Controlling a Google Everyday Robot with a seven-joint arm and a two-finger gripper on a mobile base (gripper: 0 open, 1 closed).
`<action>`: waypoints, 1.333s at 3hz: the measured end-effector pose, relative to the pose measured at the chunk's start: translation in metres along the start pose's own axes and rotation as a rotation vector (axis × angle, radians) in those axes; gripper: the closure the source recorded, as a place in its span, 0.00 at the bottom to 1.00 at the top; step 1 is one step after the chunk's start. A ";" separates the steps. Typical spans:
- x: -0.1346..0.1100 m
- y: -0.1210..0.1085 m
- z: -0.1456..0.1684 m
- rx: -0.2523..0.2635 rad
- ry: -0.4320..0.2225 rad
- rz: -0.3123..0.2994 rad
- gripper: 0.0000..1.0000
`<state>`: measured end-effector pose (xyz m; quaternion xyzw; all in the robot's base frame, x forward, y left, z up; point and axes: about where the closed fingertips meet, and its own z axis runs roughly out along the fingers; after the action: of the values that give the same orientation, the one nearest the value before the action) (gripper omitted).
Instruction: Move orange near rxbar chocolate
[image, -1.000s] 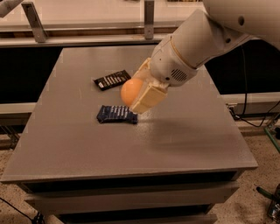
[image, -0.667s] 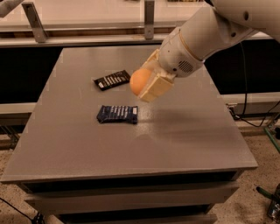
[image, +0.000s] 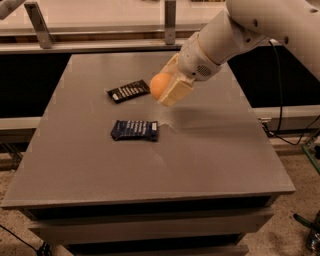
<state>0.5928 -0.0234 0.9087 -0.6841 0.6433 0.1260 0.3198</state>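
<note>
Orange (image: 159, 85) sits clamped between the fingers of the gripper (image: 165, 92), held above the table (image: 210, 150), just right of the rxbar chocolate (image: 128, 91). A dark blue bar (image: 135, 130) lies nearer, left of centre.

The worktop (image: 210, 155) is smooth, matt grey, with a faint dull sheen under the arm (image: 235, 30), whose shell looks like smooth white plastic. The gripper (image: 167, 90), above the worktop just right of the rxbar chocolate (image: 128, 91), has cream, plastic-looking jaws clasping the orange (image: 158, 85), whose skin is smooth and softly glossy. The rxbar chocolate's black wrapper and the dark blue bar (image: 134, 130) look like slick film.
</note>
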 end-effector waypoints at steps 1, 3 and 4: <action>0.017 -0.004 0.014 0.002 0.034 0.040 1.00; 0.018 -0.010 0.025 0.015 0.042 0.024 1.00; 0.024 -0.024 0.038 0.036 0.051 0.017 1.00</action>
<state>0.6280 -0.0207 0.8722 -0.6757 0.6592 0.0994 0.3145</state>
